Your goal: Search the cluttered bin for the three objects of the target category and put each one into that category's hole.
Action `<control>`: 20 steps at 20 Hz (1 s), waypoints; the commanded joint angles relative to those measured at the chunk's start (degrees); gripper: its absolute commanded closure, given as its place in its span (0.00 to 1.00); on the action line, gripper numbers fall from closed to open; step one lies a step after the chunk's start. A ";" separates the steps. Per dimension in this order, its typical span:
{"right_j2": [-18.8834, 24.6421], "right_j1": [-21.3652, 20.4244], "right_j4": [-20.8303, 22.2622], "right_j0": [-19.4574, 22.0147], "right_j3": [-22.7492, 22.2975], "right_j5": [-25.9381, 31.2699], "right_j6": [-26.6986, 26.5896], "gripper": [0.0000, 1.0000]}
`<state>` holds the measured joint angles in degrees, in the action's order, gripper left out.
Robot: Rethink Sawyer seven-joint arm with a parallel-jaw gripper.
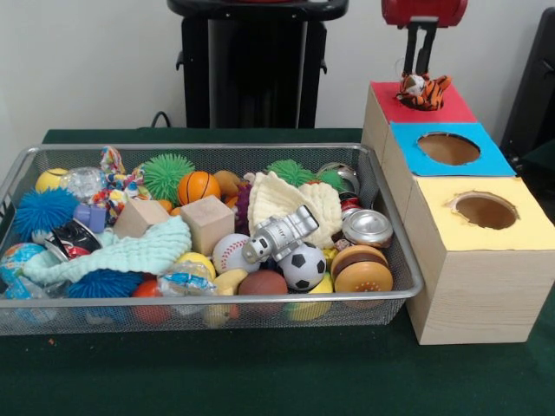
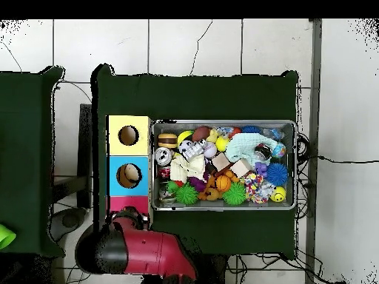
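The silver wire-mesh bin [image 1: 217, 148] holds several toys and also shows in the overhead view [image 2: 222, 123]. My gripper [image 1: 419, 73] hangs at the top right, over the red section [image 1: 451, 108] of the wooden box. It is shut on the top of an orange toy with black tiger stripes [image 1: 425, 92], which rests on the red section and hides any hole there. A pale yellow curved toy [image 1: 229, 280] lies at the bin's front edge, among the balls. In the overhead view my arm [image 2: 141, 251] covers the gripper and part of the red section.
The box's blue section [image 1: 486, 160] and yellow section [image 1: 520, 230] each have an open round hole. In the bin lie spiky balls, sports balls, a wooden cube [image 1: 208, 222], cloths, a silver robot figure [image 1: 279, 234] and a tin can [image 1: 368, 228].
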<state>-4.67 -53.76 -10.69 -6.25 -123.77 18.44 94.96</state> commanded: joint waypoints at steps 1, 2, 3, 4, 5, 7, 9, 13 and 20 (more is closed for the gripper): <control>6.07 6.78 0.83 2.40 -3.90 -3.30 8.13 1.00; 6.96 7.41 0.47 3.02 -4.15 -3.95 8.08 1.00; 7.39 8.17 0.25 3.29 -4.09 -4.07 8.10 1.00; 7.60 9.01 0.17 3.41 -3.86 -4.41 8.26 1.00; 7.80 9.85 0.09 3.53 -3.63 -4.75 8.42 1.00; 7.96 11.31 0.01 3.79 -2.77 -4.46 8.41 1.00; 8.37 12.10 -0.09 4.12 -2.17 -4.29 8.37 1.00; 8.52 12.52 0.08 4.07 -2.68 -5.60 9.03 1.00; 6.65 12.13 1.01 3.24 -1.99 -4.80 8.66 1.00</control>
<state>-1.42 -46.60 -10.75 -3.06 -125.02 12.75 94.96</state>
